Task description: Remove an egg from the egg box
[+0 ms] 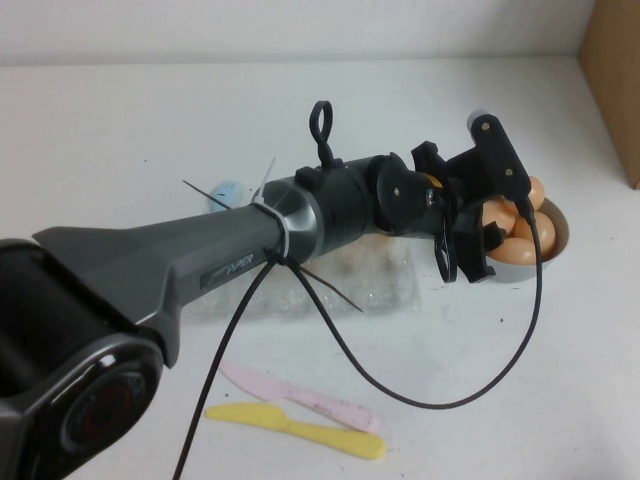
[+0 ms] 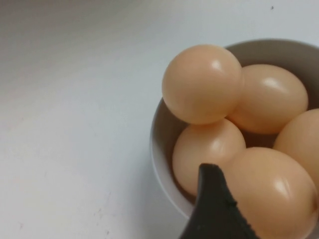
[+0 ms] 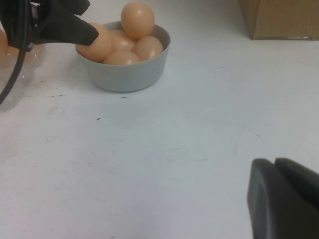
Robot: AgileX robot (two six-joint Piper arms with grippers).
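My desk (image 1: 120,120) is plain white, scuffed, evenly lit. A pale wall (image 1: 280,25) runs along its far edge; a brown cardboard box (image 1: 612,80) sits at my far right corner.

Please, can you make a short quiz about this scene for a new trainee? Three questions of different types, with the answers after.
1. True or false: the left gripper is at the grey bowl of eggs.
2. Which things lie on the table at the robot's own edge, in the high view?
A) a pink knife and a yellow knife
B) a spoon
C) a cup
3. Fill in: the right gripper hangs low over the bare ____, apart from the bowl.

Key: 1 true; 2 A; 3 table.
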